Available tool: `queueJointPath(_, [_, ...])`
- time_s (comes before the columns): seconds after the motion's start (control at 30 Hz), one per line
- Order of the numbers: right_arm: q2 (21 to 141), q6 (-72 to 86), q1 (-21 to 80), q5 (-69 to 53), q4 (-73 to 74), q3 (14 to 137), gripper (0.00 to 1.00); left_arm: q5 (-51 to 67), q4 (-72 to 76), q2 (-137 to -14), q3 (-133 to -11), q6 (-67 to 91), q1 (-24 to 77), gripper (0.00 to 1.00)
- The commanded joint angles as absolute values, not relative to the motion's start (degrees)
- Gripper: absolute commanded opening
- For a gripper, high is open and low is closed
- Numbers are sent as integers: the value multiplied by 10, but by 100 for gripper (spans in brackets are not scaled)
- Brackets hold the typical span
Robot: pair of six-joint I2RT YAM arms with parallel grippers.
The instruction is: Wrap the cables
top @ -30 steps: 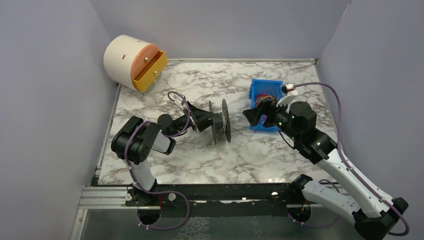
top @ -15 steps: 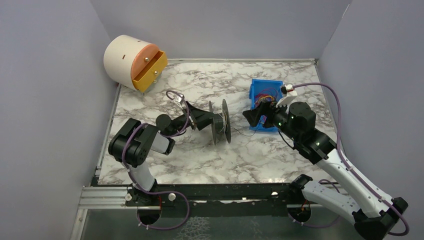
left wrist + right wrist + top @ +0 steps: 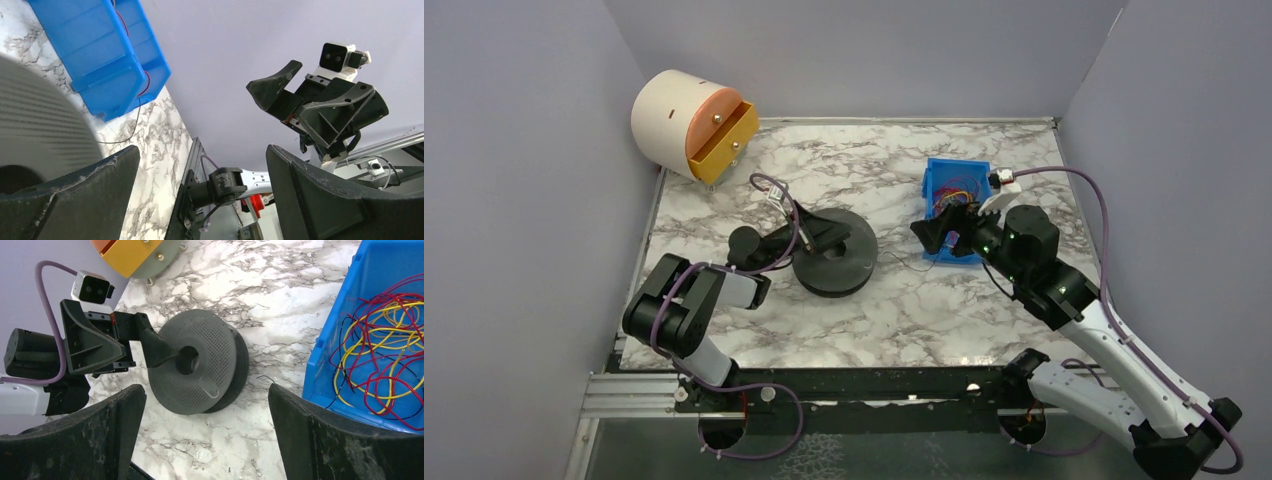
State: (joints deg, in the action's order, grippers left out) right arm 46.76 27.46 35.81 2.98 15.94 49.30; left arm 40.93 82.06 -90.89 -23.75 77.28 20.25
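Cables (image 3: pixel 385 330), red, yellow and black, tangled inside blue bin (image 3: pixel 330 355).

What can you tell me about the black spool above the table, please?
The spool is matte black, apparently printed plastic with a fine grid texture. It has two round discs joined by a hub, with a round hole through the centre. It is in the air above the marble table, left of the blue bin in the top view. One finger of the open left gripper reaches over its top disc to the hole's edge; contact is unclear.
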Motion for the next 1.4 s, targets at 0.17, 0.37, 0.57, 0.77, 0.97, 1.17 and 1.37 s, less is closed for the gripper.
queueJointPath(0.17, [453,277,359,17,156,487,98,417,778,-881,-234,741,200,99])
queueJointPath(0.37, [478,272,359,-1,153,482,97,397,651,-821,-243,679,200,99])
queueJointPath(0.57, [530,281,359,-53,135,480,93,360,451,-727,-271,589,200,99])
queueJointPath(0.77, [603,314,361,-128,88,470,88,252,113,-631,-357,431,200,99])
queueJointPath(0.97, [689,349,377,-144,45,471,85,147,-118,-587,-464,303,200,99])
queueJointPath(1.17, [777,401,390,-158,-3,475,82,103,-192,-562,-497,232,200,99])
queueJointPath(1.37, [833,448,395,-144,-60,462,79,113,-186,-529,-480,189,200,99])
